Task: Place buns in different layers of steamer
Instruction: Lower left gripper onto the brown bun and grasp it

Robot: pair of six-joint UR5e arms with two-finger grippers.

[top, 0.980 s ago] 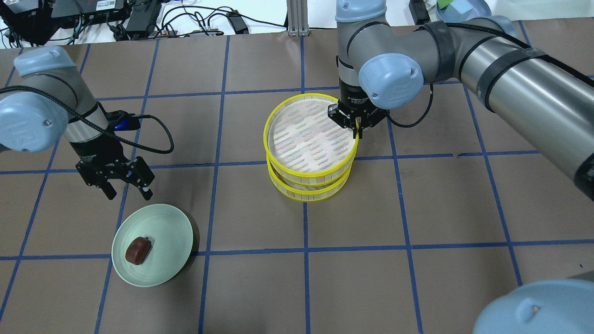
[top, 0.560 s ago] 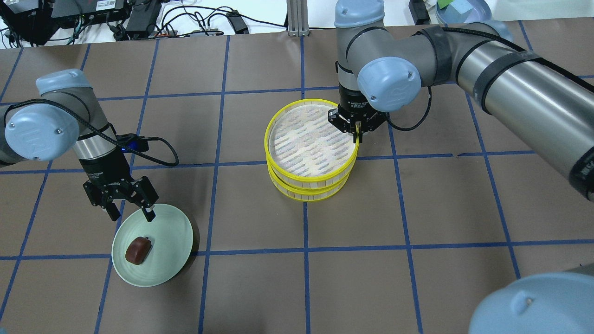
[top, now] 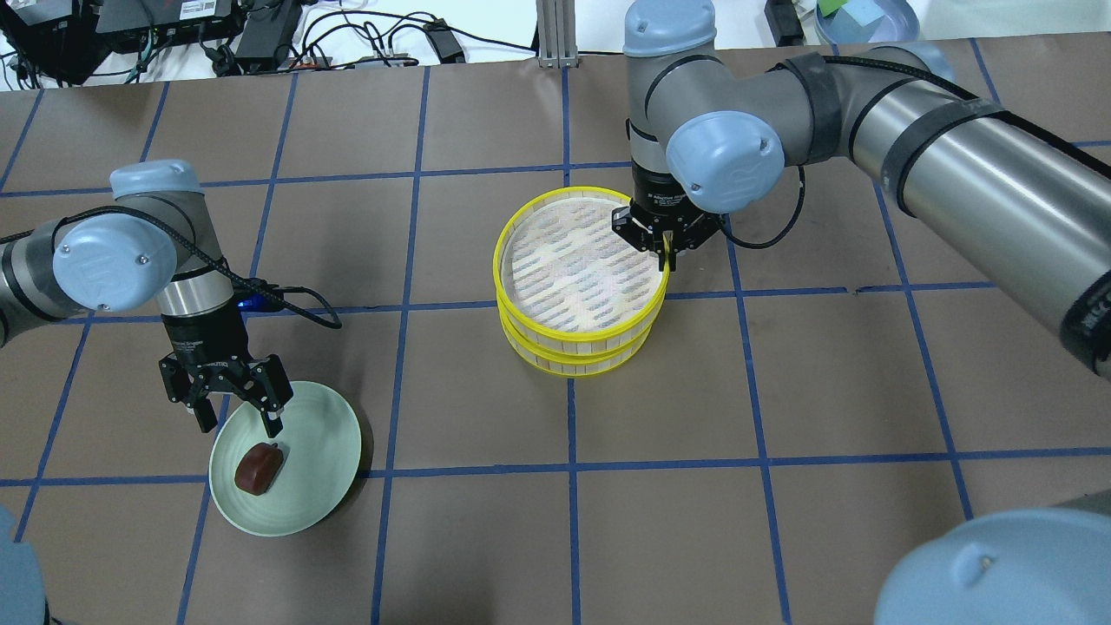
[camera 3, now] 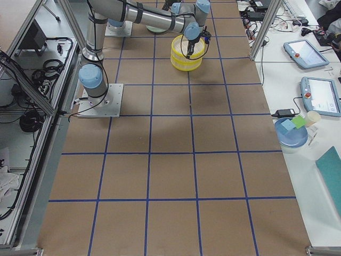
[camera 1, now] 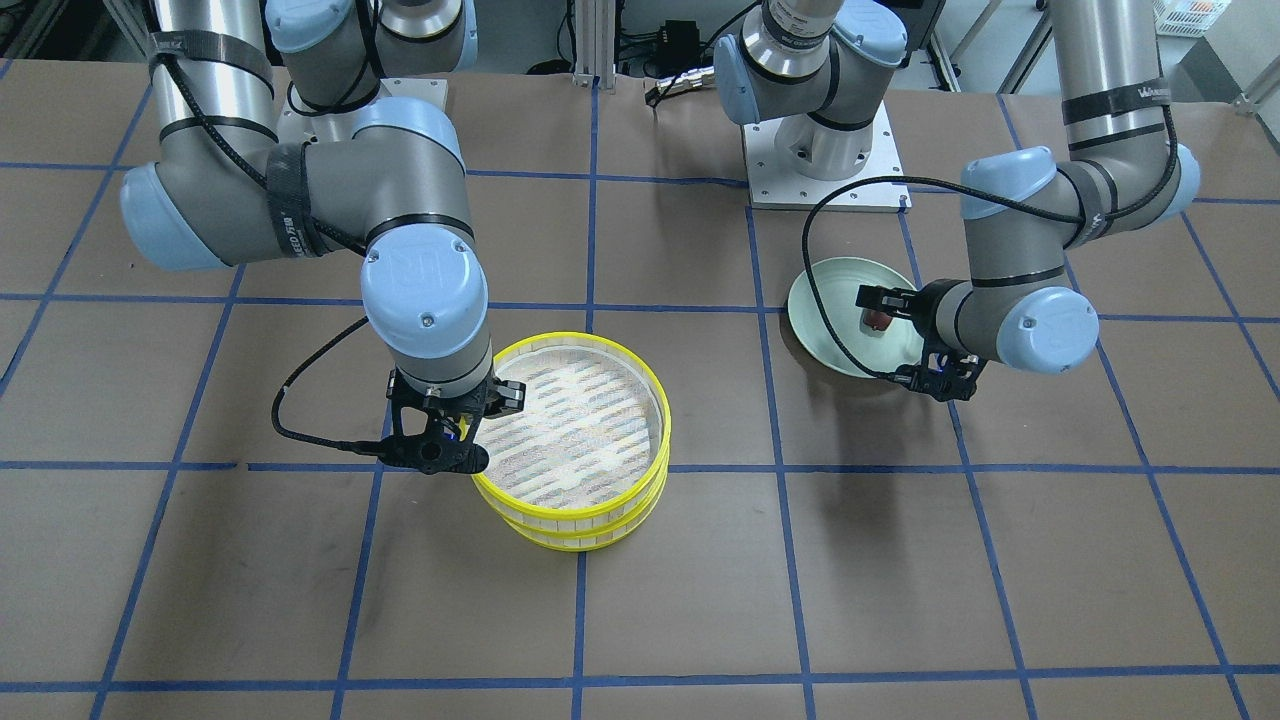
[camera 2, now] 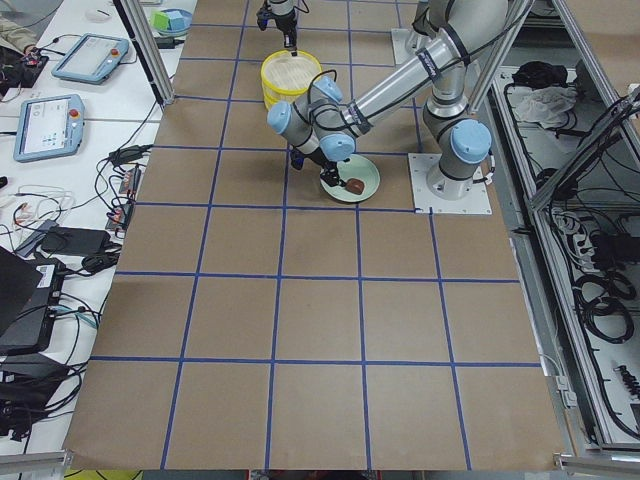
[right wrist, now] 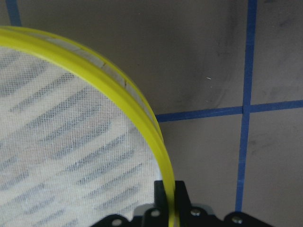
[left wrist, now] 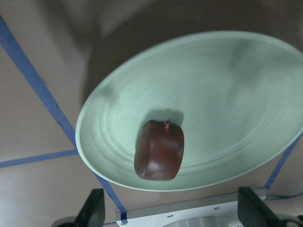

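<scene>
Two yellow-rimmed steamer layers stand stacked at mid-table, the top layer [top: 512, 213] over the lower layer [top: 573, 365]. My right gripper [top: 667, 252] is shut on the top layer's rim at its right side, as the right wrist view [right wrist: 169, 198] shows. The top layer's mesh floor is bare. The dark reddish-brown bun [top: 258, 469] lies on the pale green plate [top: 325, 430]. My left gripper [top: 240, 427] is open well above the plate's far edge, the bun [left wrist: 159, 150] between and ahead of its fingers. The cream-white bun is hidden.
The table is brown paper with a blue tape grid. Cables and boxes lie beyond the far edge [top: 260, 35]. The plate [camera 1: 830, 300] sits close to the left arm's base plate [camera 1: 825, 170]. Tablets and a blue bowl [camera 3: 290, 133] stand off the table's side.
My left arm has moved toward the plate and down, its open gripper now over the plate's edge. My right gripper has kept its hold and lowered the top layer slightly onto the lower one.
</scene>
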